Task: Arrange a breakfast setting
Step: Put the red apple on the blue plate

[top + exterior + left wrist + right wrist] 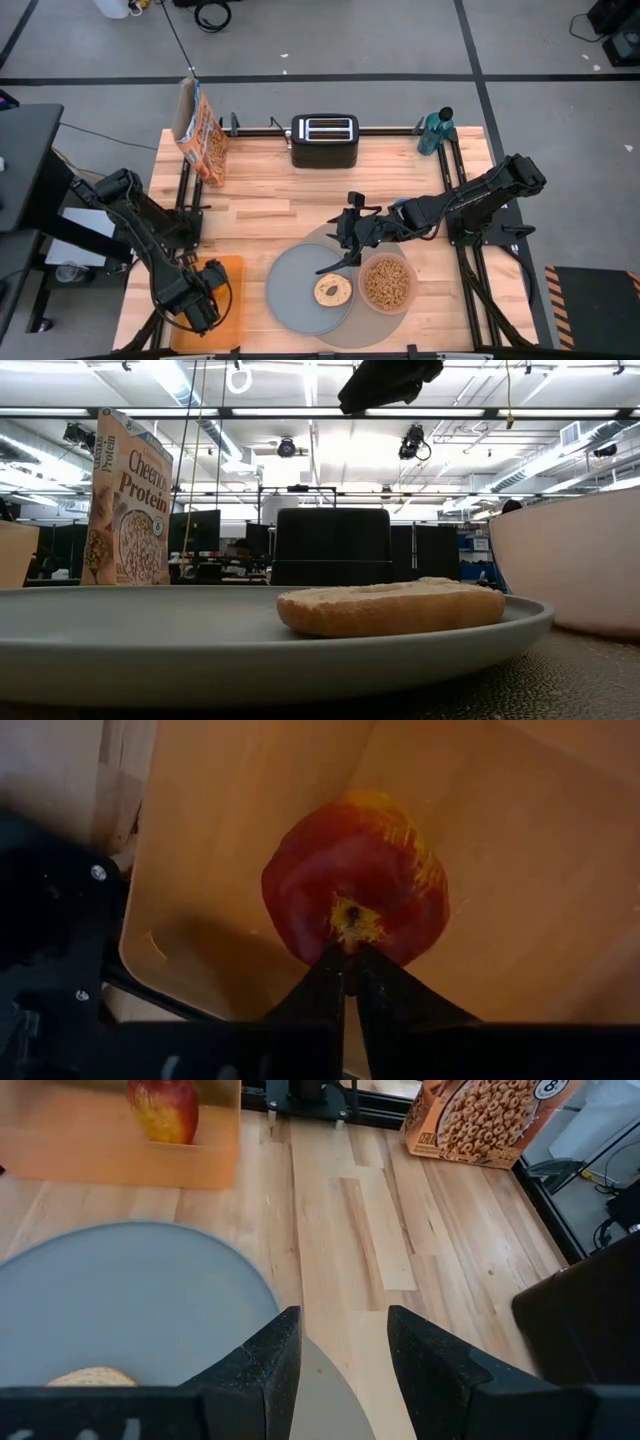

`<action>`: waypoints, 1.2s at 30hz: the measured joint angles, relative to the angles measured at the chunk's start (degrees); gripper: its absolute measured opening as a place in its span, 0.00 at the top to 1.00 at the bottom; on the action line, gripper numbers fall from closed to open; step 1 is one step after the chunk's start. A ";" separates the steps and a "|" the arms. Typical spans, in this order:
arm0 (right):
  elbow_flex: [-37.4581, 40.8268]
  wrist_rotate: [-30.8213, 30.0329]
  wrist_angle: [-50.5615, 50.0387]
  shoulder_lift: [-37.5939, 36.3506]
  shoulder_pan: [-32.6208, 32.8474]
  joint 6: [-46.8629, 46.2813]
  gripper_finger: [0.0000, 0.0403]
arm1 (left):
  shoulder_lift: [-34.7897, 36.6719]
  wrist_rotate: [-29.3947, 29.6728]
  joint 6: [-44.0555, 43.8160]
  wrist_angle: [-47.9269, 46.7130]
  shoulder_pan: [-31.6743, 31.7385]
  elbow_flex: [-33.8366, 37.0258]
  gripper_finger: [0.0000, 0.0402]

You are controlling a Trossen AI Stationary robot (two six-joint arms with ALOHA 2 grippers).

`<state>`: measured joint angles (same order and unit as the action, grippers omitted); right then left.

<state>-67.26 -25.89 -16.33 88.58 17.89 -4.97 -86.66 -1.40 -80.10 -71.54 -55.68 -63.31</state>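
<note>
The plate (295, 290) lies on the placemat (345, 332) at the table's (260, 200) front middle, with the bagel half (332, 291) on its right part. The bowl (386, 283) sits just right of the plate, holding cereal pieces (386, 280). At the front left lies the tray (232, 300), with the apple (355, 880) in it. The toaster (324, 140) stands at the back middle, the cereal box (200, 130) at the back left, a bottle (437, 130) at the back right.

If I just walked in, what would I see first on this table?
Probably the red apple in the orange tray at the table's near left corner, with the left gripper shut at its stem. Next, the grey plate in the middle near edge, holding a toasted bagel half, and the pink bowl of cereal beside it. The right gripper hovers open above the plate.
</note>
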 joint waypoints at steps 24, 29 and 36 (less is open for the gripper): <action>0.00 -0.06 -2.89 0.00 0.62 -2.04 0.61 | 0.21 17.27 34.22 -1.20 12.97 -22.89 0.95; 0.00 -4.22 -8.08 -0.61 3.53 -6.14 0.61 | -1.80 9.58 47.78 10.57 18.89 -19.04 0.95; -0.02 -10.01 -12.48 -2.00 8.35 -12.36 0.61 | -7.07 4.06 59.82 16.04 24.97 -18.43 0.95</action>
<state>-67.29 -35.90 -28.82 86.58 26.24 -17.33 -93.74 2.66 -20.28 -55.50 -30.71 -81.73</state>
